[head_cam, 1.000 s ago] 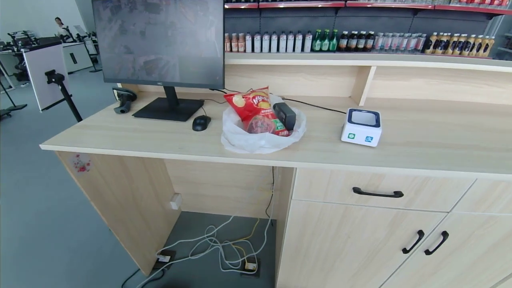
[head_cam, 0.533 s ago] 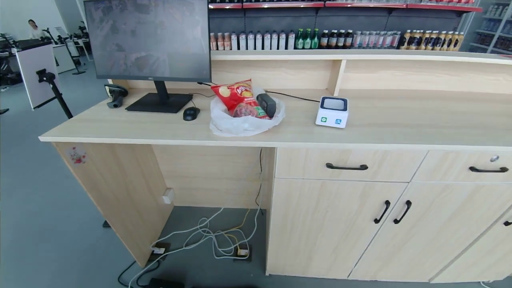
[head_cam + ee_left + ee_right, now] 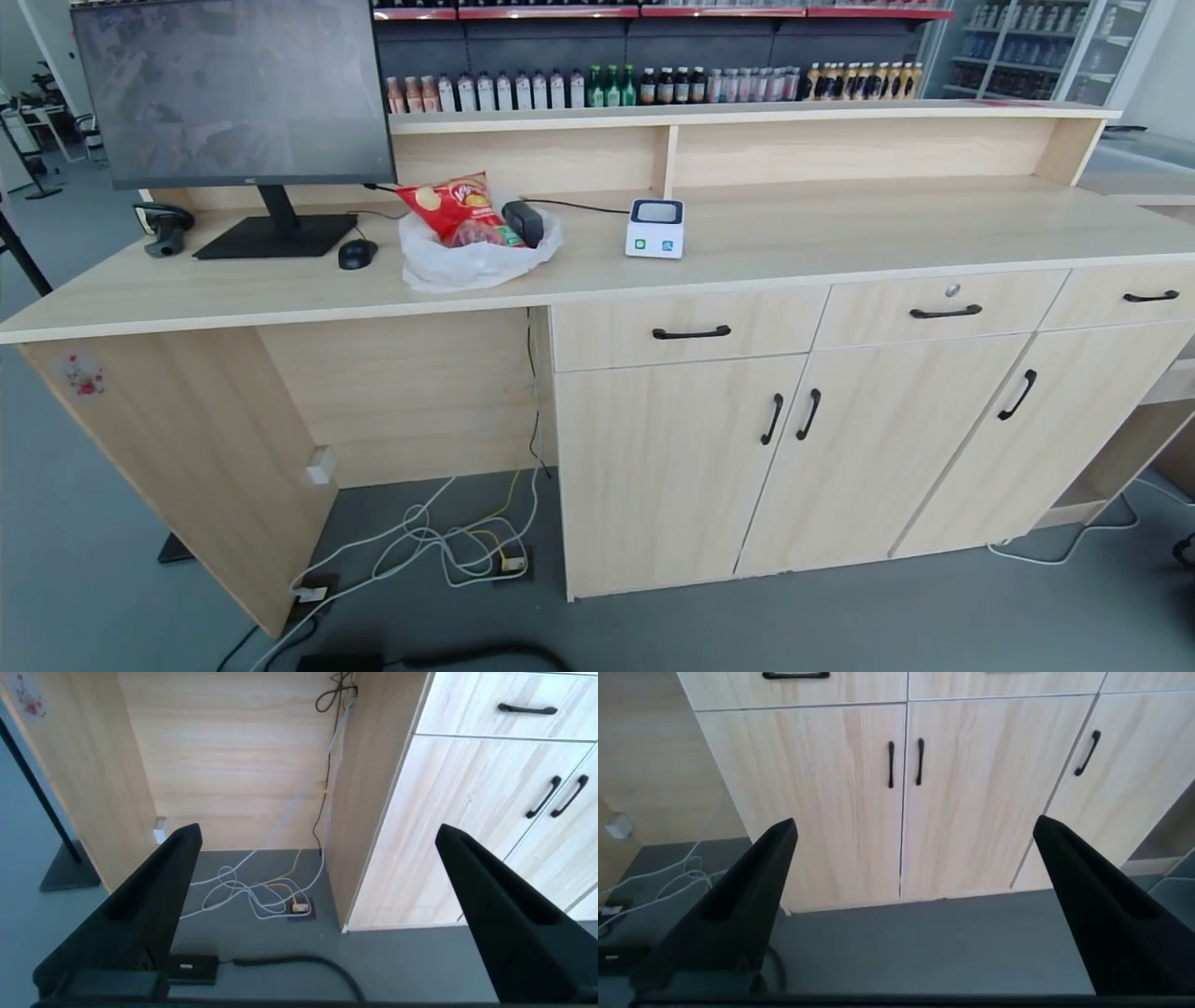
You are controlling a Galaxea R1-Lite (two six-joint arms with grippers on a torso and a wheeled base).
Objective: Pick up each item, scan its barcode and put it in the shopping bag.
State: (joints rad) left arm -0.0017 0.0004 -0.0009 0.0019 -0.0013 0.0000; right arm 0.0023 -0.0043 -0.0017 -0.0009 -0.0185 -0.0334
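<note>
Nothing on the bench (image 3: 840,233) has shifted against its neighbours; it is the head camera that has drawn back and swung to the right, so the whole scene sits smaller and further left than a second ago, with more of the right-hand cupboards in sight. That long pale-wood bench spans the head view, with drawers and black-handled cupboard doors (image 3: 672,448) below its right part and an open recess below its left part, where loose cables (image 3: 448,537) lie on the floor (image 3: 93,579). A large dark monitor (image 3: 233,93) stands at the bench's left end, and a row of bottles (image 3: 653,86) lines the shelf behind. The left tool (image 3: 318,835) hangs low facing the recess and its cables, fingers spread wide with nothing between them; the right tool (image 3: 915,826) hangs before the cupboard doors, likewise released and empty. The white shopping bag (image 3: 467,266) sits slumped on the bench just right of the monitor's foot. Inside it a red bag of crisps (image 3: 453,205) leans upright, and a dark boxy item (image 3: 525,222) rests against its right side. A white scanner box (image 3: 655,227) stands near the bag on its right, apart from it. A black mouse (image 3: 358,253) lies between the monitor's foot and the bag, and a handheld scanner (image 3: 166,229) rests at the far left edge.
</note>
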